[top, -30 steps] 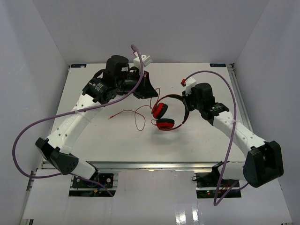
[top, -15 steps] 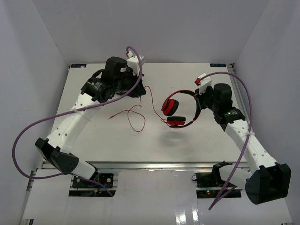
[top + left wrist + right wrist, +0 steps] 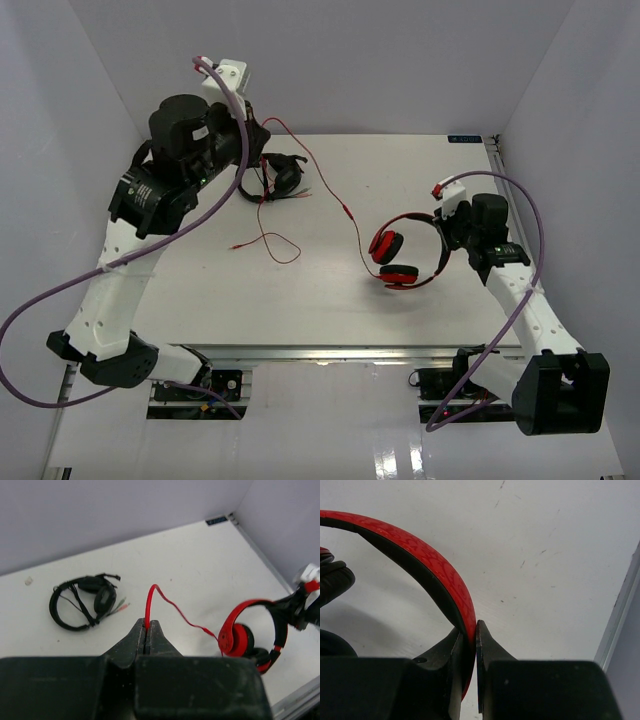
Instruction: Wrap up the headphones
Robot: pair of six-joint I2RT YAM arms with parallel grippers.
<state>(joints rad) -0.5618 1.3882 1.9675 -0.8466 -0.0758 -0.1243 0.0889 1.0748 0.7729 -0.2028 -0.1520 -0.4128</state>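
The red headphones [image 3: 405, 258] hang above the right part of the table, ear cups to the left. My right gripper [image 3: 446, 238] is shut on their red headband [image 3: 420, 555], which is pinched between the fingertips in the right wrist view [image 3: 472, 627]. My left gripper [image 3: 146, 625] is raised high at the back left and shut on the thin red cable [image 3: 165, 597]. From the left gripper [image 3: 257, 128] the cable [image 3: 325, 185] slopes down to the ear cups. Its loose part loops on the table [image 3: 268, 242].
Black headphones [image 3: 275, 178] with their own cable lie on the table at the back left, under my left arm, also in the left wrist view [image 3: 82, 602]. White walls enclose the table; a rail runs along its right edge [image 3: 510, 210].
My left arm has lifted up and to the left with the cable, uncovering the black headphones. My right arm has carried the red headphones to the right and nearer.
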